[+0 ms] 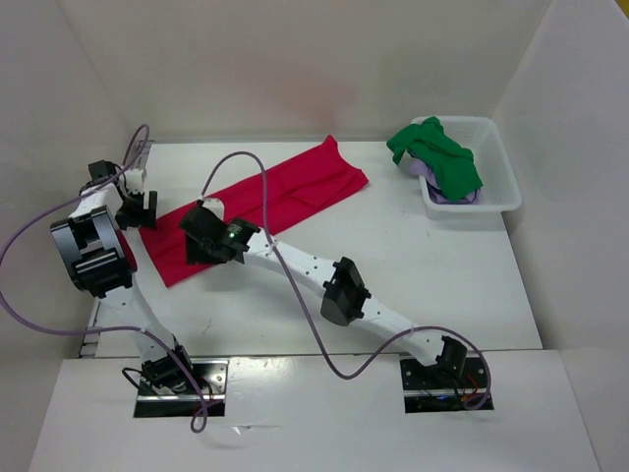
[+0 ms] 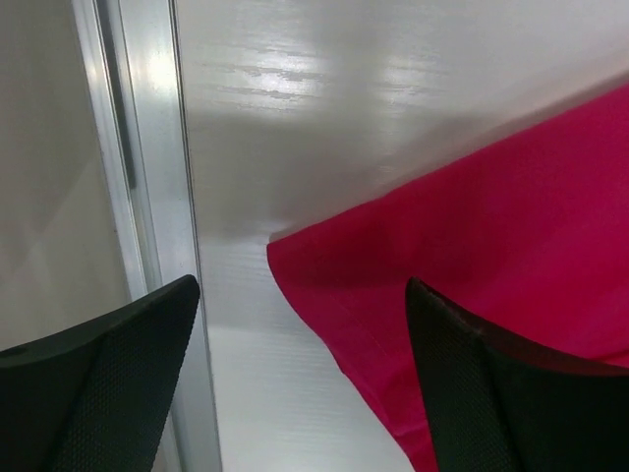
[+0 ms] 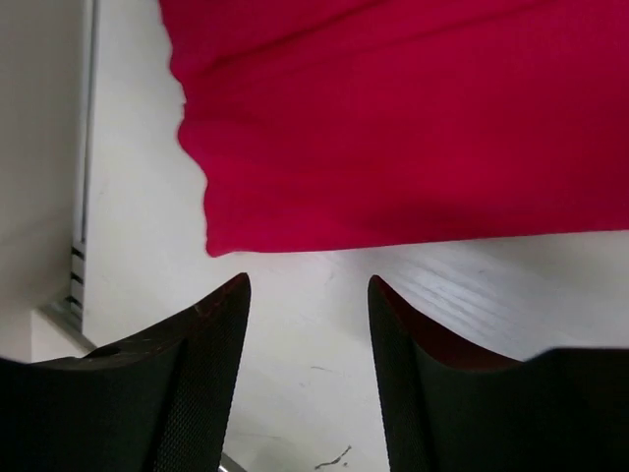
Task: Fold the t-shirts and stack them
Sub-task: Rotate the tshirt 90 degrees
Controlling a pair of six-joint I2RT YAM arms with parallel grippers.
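White table, walled in white on three sides. Two arms are bolted at its near edge. The left arm is bent up at the left side. The right arm stretches diagonally across toward the left, and purple cables loop off both.

The red t-shirt lies flat on the table as a long folded strip. It runs diagonally from near the left edge up toward the back centre. Both arms are at its near-left end.

The white plastic basket sits at the back right corner, well apart from the red shirt. The green t-shirt is bunched in it and drapes over its left rim. The lavender t-shirt is under the green one, inside the basket, and only bits of it show.

The left gripper has its jaws spread wide with nothing between them. One of its fingers is by the aluminium rail at the table's left edge. The other is over the red cloth, and the shirt's corner sits below the gap. Can't tell whether that finger touches the cloth.

The right gripper has its jaws apart with a narrower gap, and bare table shows between them. It grips nothing. Its fingers point at the red shirt's hem, which lies just beyond the tips. The shirt's corner is off to the left of the tips, near the table edge.
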